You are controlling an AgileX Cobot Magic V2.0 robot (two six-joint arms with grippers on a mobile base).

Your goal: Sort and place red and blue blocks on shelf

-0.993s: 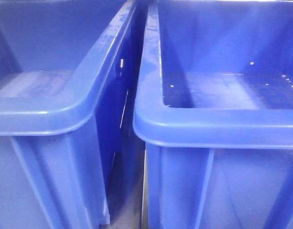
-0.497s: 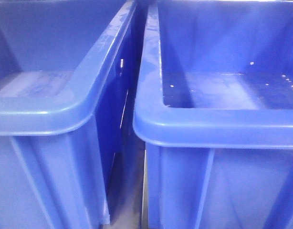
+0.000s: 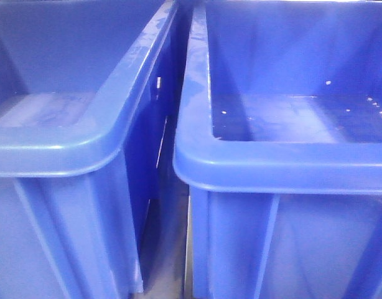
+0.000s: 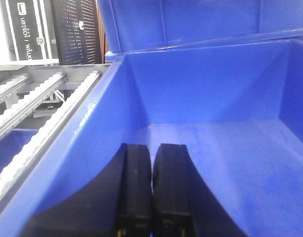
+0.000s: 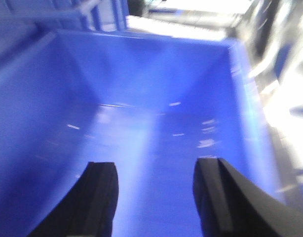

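No red or blue block shows in any view; both are out of view. In the left wrist view my left gripper hangs inside a large blue bin, its black fingers pressed together with nothing between them. The right wrist view is blurred; my right gripper hovers over the floor of another blue bin, its fingers wide apart and empty. Neither gripper appears in the front view. The shelf itself is not clearly visible.
Two large blue bins, the left one and the right one, stand side by side with a narrow gap, filling the front view. White specks lie on the right bin's floor. Roller rails and a black case lie to the left.
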